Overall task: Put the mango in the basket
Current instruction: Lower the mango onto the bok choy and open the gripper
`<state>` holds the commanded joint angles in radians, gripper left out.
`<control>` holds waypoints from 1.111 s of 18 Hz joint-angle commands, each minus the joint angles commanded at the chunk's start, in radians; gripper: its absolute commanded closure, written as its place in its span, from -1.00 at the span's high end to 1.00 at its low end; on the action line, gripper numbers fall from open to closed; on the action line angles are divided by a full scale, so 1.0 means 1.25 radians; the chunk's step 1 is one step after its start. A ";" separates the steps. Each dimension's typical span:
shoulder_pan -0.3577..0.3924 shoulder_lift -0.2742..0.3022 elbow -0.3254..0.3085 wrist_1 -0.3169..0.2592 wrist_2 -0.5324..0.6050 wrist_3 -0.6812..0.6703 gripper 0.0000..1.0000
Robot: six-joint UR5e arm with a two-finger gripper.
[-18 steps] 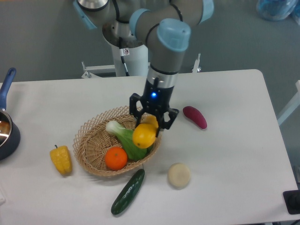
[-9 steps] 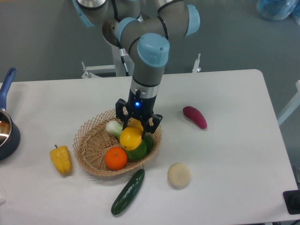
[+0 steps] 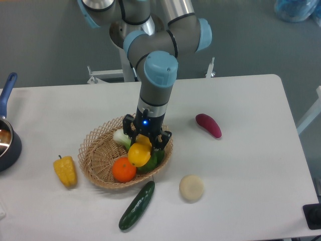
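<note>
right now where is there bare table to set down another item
Bare table lies right of the eggplant up to the table edge, and along the back between the pot and the arm. It is crowded in the basket, where the hand holds the mango, and in front by the cucumber.

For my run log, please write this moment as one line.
end effector: shut on mango | mango: inside basket, beside orange | release: not yet

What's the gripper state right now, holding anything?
Gripper: closed on the mango, fingers either side of it, low over the basket.
</note>
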<state>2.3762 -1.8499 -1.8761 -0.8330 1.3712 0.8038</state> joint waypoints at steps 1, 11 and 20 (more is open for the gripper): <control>-0.005 -0.004 0.004 0.000 0.004 0.000 -0.21; -0.014 -0.015 0.000 -0.001 0.007 0.004 -0.18; -0.015 -0.004 0.015 -0.001 0.010 0.025 1.00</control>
<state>2.3577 -1.8546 -1.8577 -0.8345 1.3837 0.8345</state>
